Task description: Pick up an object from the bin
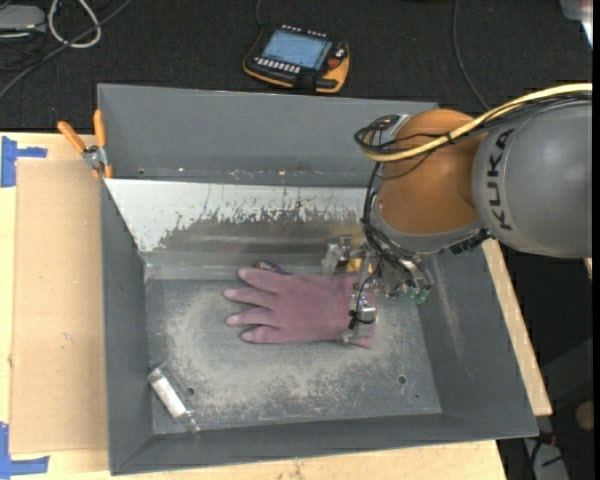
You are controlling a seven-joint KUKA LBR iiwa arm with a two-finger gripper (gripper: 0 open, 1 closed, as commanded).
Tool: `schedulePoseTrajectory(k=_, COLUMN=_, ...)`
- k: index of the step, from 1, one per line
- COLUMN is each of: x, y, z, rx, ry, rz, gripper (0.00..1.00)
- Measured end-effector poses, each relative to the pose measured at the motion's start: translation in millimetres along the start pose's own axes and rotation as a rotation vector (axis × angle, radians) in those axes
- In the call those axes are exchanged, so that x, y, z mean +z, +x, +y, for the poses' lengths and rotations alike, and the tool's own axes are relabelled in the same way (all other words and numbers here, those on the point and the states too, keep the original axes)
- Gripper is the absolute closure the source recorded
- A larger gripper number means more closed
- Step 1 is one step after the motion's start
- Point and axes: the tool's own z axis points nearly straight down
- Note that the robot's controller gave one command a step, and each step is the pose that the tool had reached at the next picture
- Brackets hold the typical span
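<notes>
We seem to be at the grasp: our hand (361,316) is down on the cuff of the mauve glove (285,308). Whether it is open or closed we cannot tell. Next we'd need a firm pinch, then a lift.

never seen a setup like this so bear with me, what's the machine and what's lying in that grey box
That is a robot arm, reaching in from the right of a camera that looks down on a grey metal bin. The orange dome and the cables are part of its wrist. At its tip is a pincer, down at the cuff end of a pink rubber glove lying flat mid-bin. I cannot tell whether it grips the glove. A small pale tube lies near the front left corner. Its job is to lift one thing out.
</notes>
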Motion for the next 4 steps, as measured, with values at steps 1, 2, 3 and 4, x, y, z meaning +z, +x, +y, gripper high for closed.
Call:
schedulePoseTrajectory(k=1, x=0.6, y=14.3, z=-2.9, rx=0.000, ry=0.003, rz=-0.005, gripper=0.00)
schedulePoseTrajectory(k=2, x=23.1, y=15.8, z=-15.7, rx=-0.291, ry=0.002, rz=-0.005, gripper=0.00)
schedulePoseTrajectory(k=3, x=30.7, y=30.0, z=17.4, rx=-0.056, ry=-0.002, rz=0.005, gripper=0.00)
schedulePoseTrajectory(k=4, x=32.7, y=24.2, z=-48.5, rx=-0.203, ry=0.001, rz=-0.002, gripper=1.00)
